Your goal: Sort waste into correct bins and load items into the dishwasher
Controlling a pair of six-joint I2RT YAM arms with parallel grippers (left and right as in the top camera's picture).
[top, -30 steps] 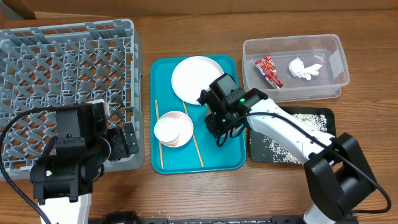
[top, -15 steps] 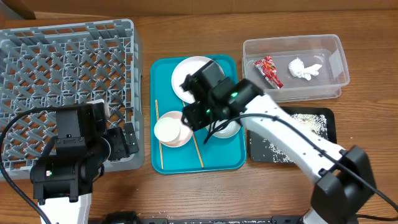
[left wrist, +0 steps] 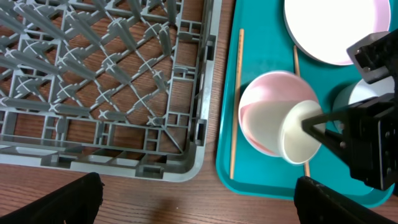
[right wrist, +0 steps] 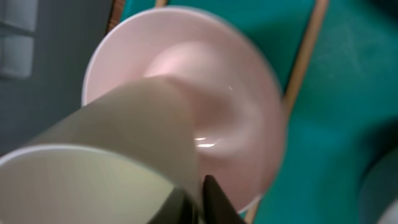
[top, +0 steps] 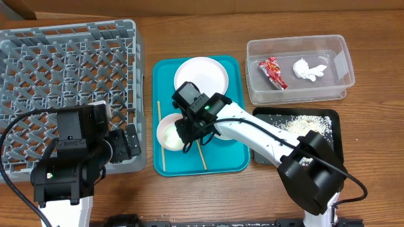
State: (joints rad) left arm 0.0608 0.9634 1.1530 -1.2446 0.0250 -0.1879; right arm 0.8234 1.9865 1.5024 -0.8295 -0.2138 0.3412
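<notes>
My right gripper (top: 188, 131) is shut on the rim of the small white cup (top: 169, 133), which stands inside the pale pink bowl (top: 165, 118) on the teal tray. The right wrist view shows my fingertips (right wrist: 200, 190) pinching the cup's wall (right wrist: 93, 155) above the pink bowl (right wrist: 242, 106). The left wrist view also shows the cup (left wrist: 298, 140) and the pink bowl (left wrist: 264, 102). The white plate (top: 202, 75) lies at the tray's far end. The grey-green bowl (top: 226, 133) is mostly hidden under my right arm. My left gripper (left wrist: 199, 202) is open and empty by the dish rack (top: 63, 75).
Two chopsticks (top: 160, 142) (top: 201, 155) lie on the teal tray (top: 224, 162). The clear tub (top: 334, 85) holds the red wrapper (top: 271, 70) and the white tissue (top: 309, 68). The black tray (top: 268, 154) holds rice grains.
My right arm has swung left from the grey-green bowl to the pink bowl and closed on the cup's rim. The cup is still in the pink bowl. The left arm has not moved.
</notes>
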